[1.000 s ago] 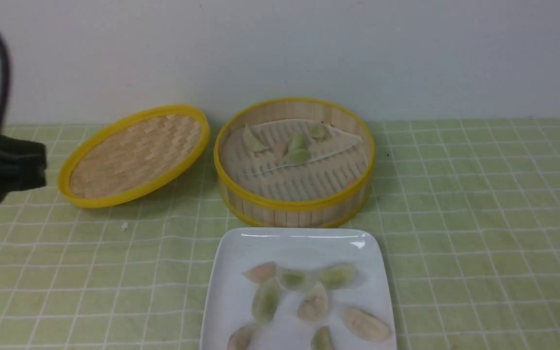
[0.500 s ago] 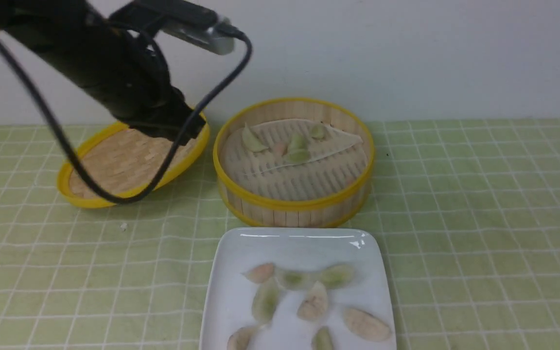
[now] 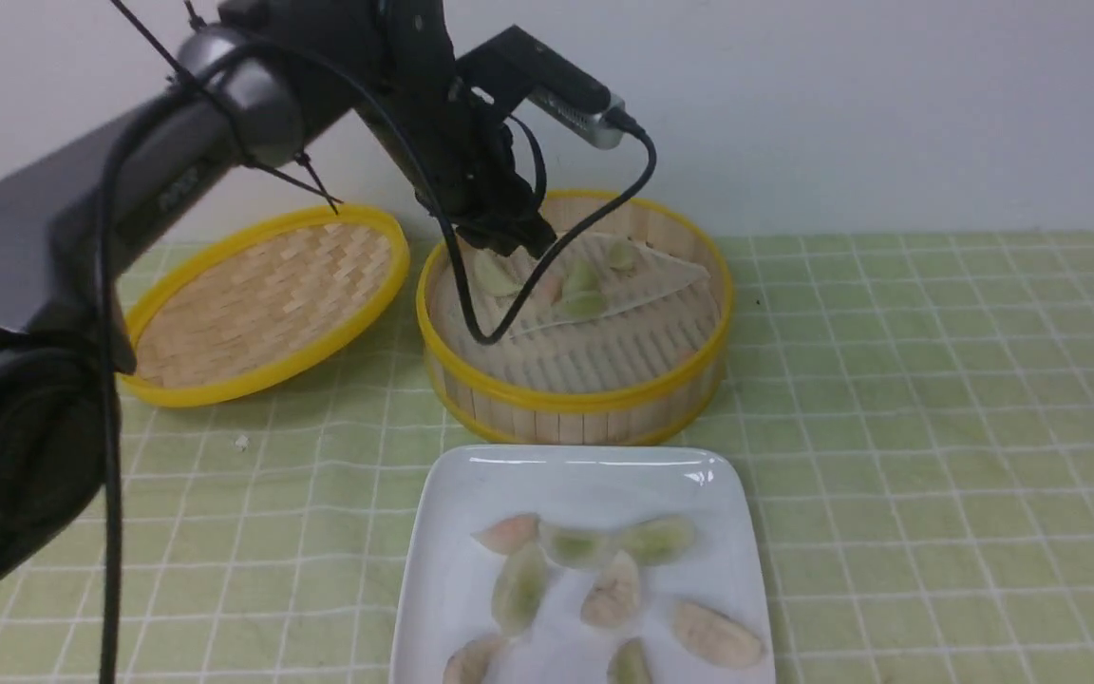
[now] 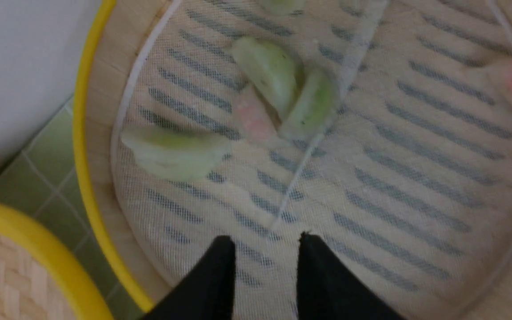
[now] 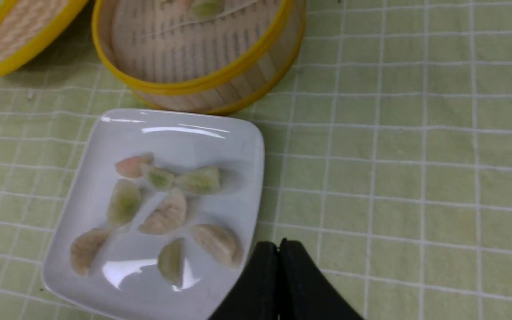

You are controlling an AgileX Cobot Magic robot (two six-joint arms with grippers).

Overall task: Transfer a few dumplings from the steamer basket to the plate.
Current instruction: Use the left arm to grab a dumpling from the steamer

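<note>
Eight dumplings (image 3: pixel 613 594) lie on the plate (image 3: pixel 452 513), which sits just to the near side of the steamer basket (image 3: pixel 575 418). A few more rest on the basket's liner (image 3: pixel 604 347), toward its far side. The left gripper (image 4: pixel 262 242) hangs over the basket's far-left part, jaws parted, holding nothing. The right gripper (image 5: pixel 279 245) is closed and empty by the plate's near right corner.

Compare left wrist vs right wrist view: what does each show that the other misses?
Left wrist only: left gripper, jaws apart and empty, over the steamer basket. Right wrist only: plate with eight dumplings, plus the shut right gripper. Both: that basket, the lid, the green cloth.
</note>
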